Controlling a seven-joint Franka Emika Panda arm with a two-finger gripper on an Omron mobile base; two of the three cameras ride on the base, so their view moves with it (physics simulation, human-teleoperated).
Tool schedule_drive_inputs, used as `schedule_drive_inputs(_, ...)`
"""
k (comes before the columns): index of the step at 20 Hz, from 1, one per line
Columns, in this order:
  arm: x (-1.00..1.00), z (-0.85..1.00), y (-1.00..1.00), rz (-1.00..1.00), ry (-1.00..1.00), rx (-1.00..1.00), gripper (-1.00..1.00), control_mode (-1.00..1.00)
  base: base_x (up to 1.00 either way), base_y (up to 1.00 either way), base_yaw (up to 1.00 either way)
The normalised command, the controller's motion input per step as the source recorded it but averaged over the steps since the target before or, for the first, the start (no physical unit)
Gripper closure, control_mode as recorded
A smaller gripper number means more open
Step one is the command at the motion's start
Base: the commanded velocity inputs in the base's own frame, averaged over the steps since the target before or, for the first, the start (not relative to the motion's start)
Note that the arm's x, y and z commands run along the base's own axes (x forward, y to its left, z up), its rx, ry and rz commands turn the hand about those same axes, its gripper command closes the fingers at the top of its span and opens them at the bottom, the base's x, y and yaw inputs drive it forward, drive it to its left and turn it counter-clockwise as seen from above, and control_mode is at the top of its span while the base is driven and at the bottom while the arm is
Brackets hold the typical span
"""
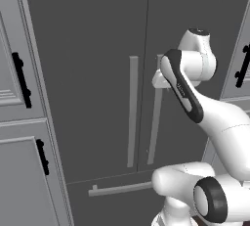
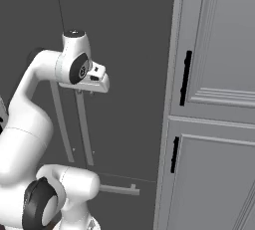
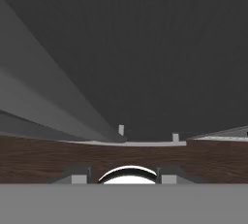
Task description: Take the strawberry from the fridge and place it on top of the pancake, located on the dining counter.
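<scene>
Left base view: gripper (image 1: 157, 79) open and empty near the right handle (image 1: 155, 122) of the closed fridge (image 1: 93, 49); door-opening step, next back away from the fridge.

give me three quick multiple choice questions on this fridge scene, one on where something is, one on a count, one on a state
1. Where is the gripper?
A. at the right door's bar handle
B. at the bottom drawer handle
C. at a black cabinet handle

2. How many long upright bar handles does the fridge have?
A. one
B. two
C. four

3. What state are the fridge doors in?
A. both closed
B. left one wide open
C. both open

Answers:
1. A, the left base view shows the hand up against the upper part of the right bar.
2. B, two pale bars, the left door's bar handle and the right one, stand side by side at the door seam.
3. A, both doors sit flush and no shelves or interior show.
</scene>
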Motion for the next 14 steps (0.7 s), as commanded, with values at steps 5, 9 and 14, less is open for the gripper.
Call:
schedule_drive_inputs(5, 0.0, 0.0, 0.0, 0.0, 0.0, 0.0, -1.0, 1.0, -0.03, 0.0, 0.0)
schedule_drive_inputs(9, 0.0, 0.0, 0.0, 0.0, 0.0, 0.0, -1.0, 1.0, -0.37, 0.0, 0.0)
schedule_drive_inputs(14, 0.0, 0.0, 0.0, 0.0, 0.0, 0.0, -1.0, 1.0, -0.65, 0.0, 0.0)
